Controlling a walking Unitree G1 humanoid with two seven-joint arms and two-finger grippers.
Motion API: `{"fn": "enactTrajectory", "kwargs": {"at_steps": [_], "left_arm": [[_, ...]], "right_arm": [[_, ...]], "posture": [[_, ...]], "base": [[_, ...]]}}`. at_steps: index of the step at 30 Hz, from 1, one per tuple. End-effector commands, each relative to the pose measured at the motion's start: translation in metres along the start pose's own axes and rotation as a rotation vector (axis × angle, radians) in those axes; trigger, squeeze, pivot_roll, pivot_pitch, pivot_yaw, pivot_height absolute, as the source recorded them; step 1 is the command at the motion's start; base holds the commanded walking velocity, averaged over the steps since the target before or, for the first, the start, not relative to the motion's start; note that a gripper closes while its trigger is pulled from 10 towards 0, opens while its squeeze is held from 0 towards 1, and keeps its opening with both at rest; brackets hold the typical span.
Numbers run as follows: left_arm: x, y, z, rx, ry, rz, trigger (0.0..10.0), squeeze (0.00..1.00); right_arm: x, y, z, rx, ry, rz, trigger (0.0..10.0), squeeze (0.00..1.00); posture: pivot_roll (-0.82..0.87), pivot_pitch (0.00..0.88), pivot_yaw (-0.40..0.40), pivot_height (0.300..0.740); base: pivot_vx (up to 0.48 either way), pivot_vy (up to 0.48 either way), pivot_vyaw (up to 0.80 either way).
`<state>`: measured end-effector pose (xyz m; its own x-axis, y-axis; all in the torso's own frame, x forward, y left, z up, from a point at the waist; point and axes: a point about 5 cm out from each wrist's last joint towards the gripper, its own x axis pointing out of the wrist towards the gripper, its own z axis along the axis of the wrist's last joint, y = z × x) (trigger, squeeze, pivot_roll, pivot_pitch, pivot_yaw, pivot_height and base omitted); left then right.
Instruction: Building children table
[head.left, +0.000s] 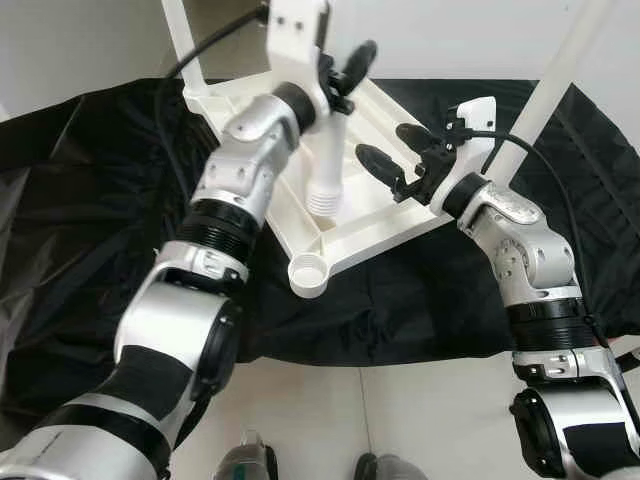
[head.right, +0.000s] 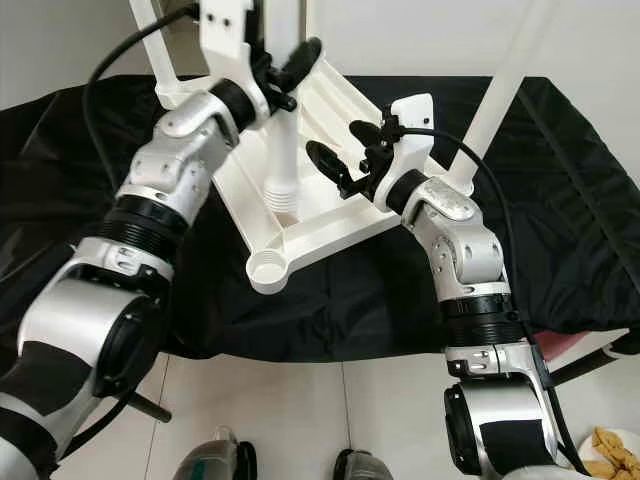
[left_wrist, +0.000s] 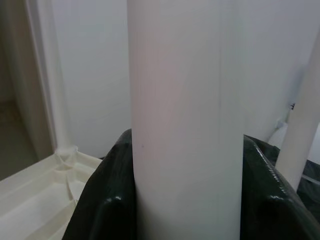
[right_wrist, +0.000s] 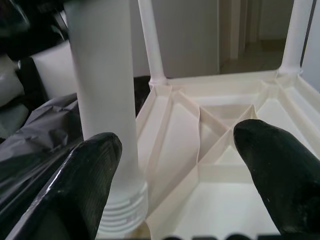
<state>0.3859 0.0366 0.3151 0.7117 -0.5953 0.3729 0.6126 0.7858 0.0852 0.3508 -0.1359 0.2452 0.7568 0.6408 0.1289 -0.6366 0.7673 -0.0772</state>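
A white children's table (head.left: 372, 238) lies upside down on a black cloth. Three of its legs stand screwed in at the left, far and right corners. My left gripper (head.left: 340, 88) is shut on a loose white leg (head.left: 326, 160) and holds it upright, threaded end (head.left: 322, 198) down, just over the frame's near inner part. In the left wrist view the leg (left_wrist: 185, 125) sits between the black fingers (left_wrist: 100, 205). My right gripper (head.left: 395, 148) hovers open beside that leg, over the table's underside (right_wrist: 225, 125).
An empty round corner socket (head.left: 309, 272) sits at the table's near corner. The black cloth (head.left: 90, 200) covers the whole work surface; pale floor tiles (head.left: 430, 420) lie below its front edge. A plate of food (head.right: 610, 445) rests at the lower right.
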Motion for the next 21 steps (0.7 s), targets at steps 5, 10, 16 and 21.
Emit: {"fn": "enactTrajectory", "kwargs": {"at_steps": [5, 10, 16, 21], "left_arm": [[0.001, -0.032, 0.003, 0.14, -0.037, -0.156, 10.0, 0.0], [0.002, -0.042, 0.007, 0.167, -0.057, -0.178, 10.0, 0.0], [0.002, -0.044, 0.01, 0.168, -0.06, -0.178, 10.0, 0.0], [0.002, -0.041, 0.011, 0.182, -0.058, -0.16, 10.0, 0.0]], "right_arm": [[0.02, 0.017, -0.011, -0.006, 0.053, 0.107, 10.0, 0.0], [0.026, 0.02, -0.018, 0.013, 0.078, 0.135, 10.0, 0.0], [0.031, 0.021, -0.023, 0.014, 0.077, 0.142, 10.0, 0.0], [0.031, 0.027, -0.026, 0.031, 0.074, 0.194, 10.0, 0.0]], "posture": [[0.05, 0.006, -0.011, 0.74], [0.05, 0.0, -0.011, 0.74], [0.06, 0.0, -0.009, 0.74], [0.06, 0.0, -0.007, 0.74]], "base": [[0.0, 0.0, 0.0], [0.0, 0.0, 0.0], [0.0, 0.0, 0.0], [0.0, 0.0, 0.0]]}}
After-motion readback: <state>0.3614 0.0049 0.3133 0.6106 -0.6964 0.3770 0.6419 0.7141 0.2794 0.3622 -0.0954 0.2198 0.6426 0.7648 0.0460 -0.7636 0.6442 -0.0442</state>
